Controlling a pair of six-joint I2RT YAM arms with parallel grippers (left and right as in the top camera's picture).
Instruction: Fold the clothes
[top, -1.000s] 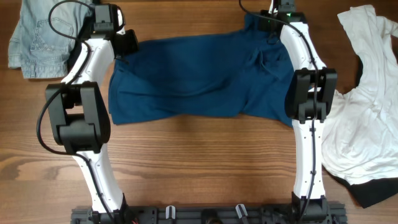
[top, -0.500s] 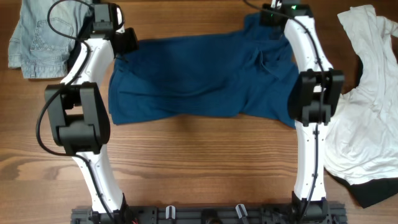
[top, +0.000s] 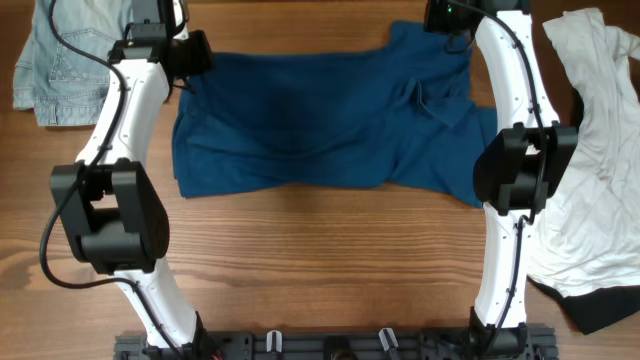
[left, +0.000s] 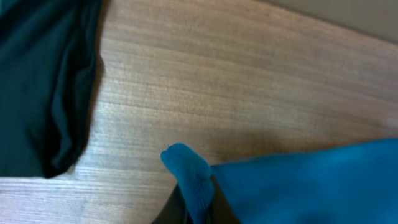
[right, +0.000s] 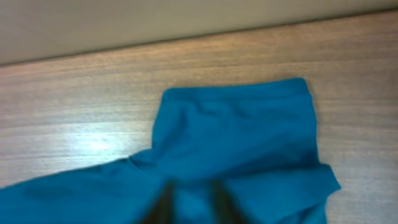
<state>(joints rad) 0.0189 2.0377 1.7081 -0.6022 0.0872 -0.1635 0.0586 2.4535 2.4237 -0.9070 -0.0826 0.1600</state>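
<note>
1. We see the T-shirt (top: 320, 120) spread, rumpled, over the far middle of the table (top: 330, 250), its long side running from 9 to 3 o'clock.
2. Our left gripper (top: 188, 70) sits at the T-shirt's 10 o'clock corner. In the left wrist view its fingers (left: 169, 214) are pinched tight on a nub of blue cloth that pokes up between them toward 12 o'clock.
3. Our right gripper (top: 442, 25) is at the T-shirt's 1 o'clock corner, by the sleeve. In the right wrist view its fingers (right: 165, 199) are blurred, but blue cloth shows between them; the gripper is slightly open and opening, not clamped on the T-shirt.
4. In that view the sleeve lies flat on the wood, at 12 o'clock from the fingers.
5. The denim (top: 60, 70) lies at the table's 10 o'clock corner, apart from the T-shirt.
6. The white shirt (top: 590, 150) fills the 3 o'clock side, and the black garment (top: 605, 305) shows from under its 5 o'clock edge.
7. In the left wrist view a dark cloth (left: 43, 81) lies at 9 o'clock; we cannot tell which garment it is.
</note>
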